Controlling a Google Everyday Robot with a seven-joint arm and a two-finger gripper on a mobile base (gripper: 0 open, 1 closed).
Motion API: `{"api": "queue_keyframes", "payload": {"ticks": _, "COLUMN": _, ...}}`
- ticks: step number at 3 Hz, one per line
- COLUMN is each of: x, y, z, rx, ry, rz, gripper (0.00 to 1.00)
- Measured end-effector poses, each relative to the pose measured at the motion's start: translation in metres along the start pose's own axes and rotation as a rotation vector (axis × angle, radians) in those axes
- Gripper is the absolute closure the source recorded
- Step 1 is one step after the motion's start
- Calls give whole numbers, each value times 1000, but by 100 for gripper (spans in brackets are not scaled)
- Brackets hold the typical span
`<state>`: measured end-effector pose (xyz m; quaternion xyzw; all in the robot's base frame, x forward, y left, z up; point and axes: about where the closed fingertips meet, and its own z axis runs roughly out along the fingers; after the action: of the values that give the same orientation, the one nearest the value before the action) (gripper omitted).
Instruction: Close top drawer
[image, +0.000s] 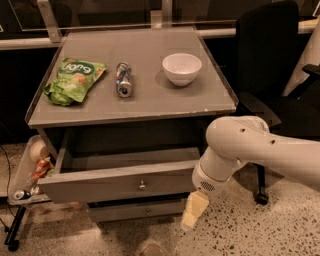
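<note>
Drawer (115, 182) plain grey with a small metallic knob (142, 186); top (150, 100) the same grey, carrying a green bag (74, 80) with white lettering, a silver can (123, 79) and a white bowl (182, 67). Arm (250, 147) glossy white; gripper (195, 212) pale cream-yellow, low by the drawer's front right corner, over the floor. Floor (250, 235) beige with dark speckle, chair (270, 55) black, side tray (20, 172) pale with something red inside.
</note>
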<state>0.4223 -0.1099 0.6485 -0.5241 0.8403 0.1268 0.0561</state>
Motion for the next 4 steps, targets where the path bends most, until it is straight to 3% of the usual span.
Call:
{"api": "queue_keyframes", "payload": {"ticks": 1, "x": 0, "y": 0, "z": 0, "rx": 0, "ry": 0, "rz": 0, "gripper": 0}}
{"api": "queue_keyframes", "payload": {"ticks": 2, "x": 0, "y": 0, "z": 0, "rx": 0, "ry": 0, "rz": 0, "gripper": 19}}
{"api": "queue_keyframes", "payload": {"ticks": 4, "x": 0, "y": 0, "z": 0, "rx": 0, "ry": 0, "rz": 0, "gripper": 65}}
